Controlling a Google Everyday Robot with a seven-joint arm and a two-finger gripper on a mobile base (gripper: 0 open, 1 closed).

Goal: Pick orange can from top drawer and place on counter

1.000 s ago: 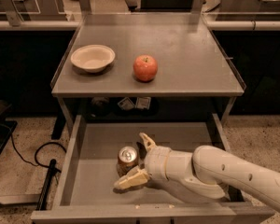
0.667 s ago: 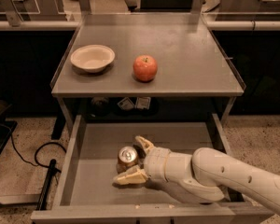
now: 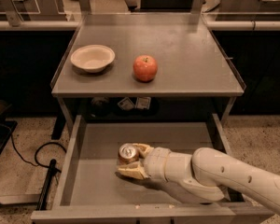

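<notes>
The orange can (image 3: 127, 153) stands upright in the open top drawer (image 3: 91, 141), near the middle of its floor, silver top up. My gripper (image 3: 135, 161) reaches into the drawer from the right. Its pale fingers (image 3: 130, 173) sit on either side of the can. The can rests on the drawer floor. The counter (image 3: 186, 59) is the grey top above the drawer.
A cream bowl (image 3: 92, 58) sits on the counter's left side and a red-orange apple (image 3: 145, 68) near its middle. My white arm (image 3: 224, 176) crosses the drawer's right half. A black cable (image 3: 46, 153) lies on the floor at the left.
The fingers have closed in from a wide spread around the can. The arm has shifted slightly to the left. The can has shifted slightly toward the back.
</notes>
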